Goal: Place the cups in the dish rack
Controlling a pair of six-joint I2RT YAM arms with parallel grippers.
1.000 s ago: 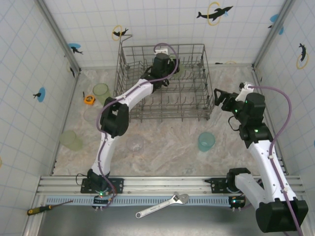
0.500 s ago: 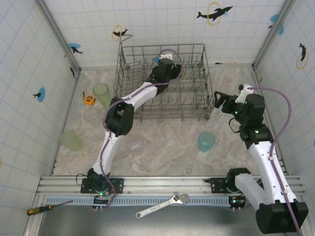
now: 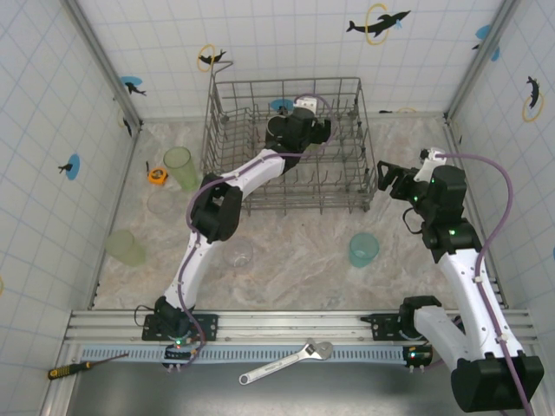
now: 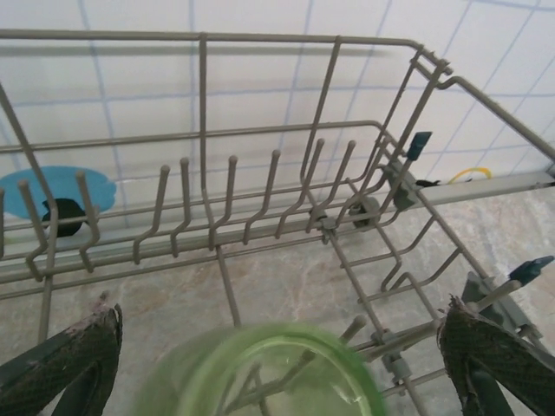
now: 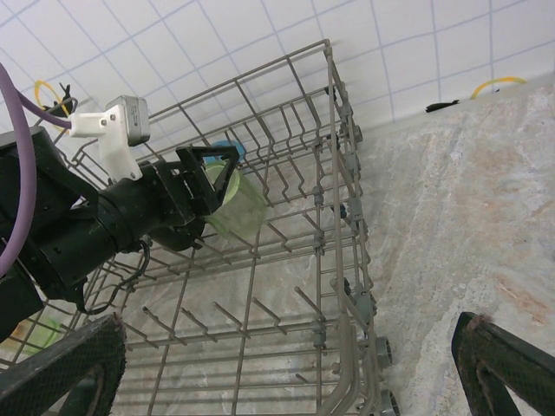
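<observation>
Now the left jaws stand released either side of a green cup (image 4: 260, 381) inside the dish rack (image 3: 342, 178), the right jaws gape empty, so lifting clear for another cup seems next.

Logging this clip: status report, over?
Left claw open inside rack, green cup between its fingers. Right claw open beside rack. Teal cup on table. Nothing in the way.
</observation>
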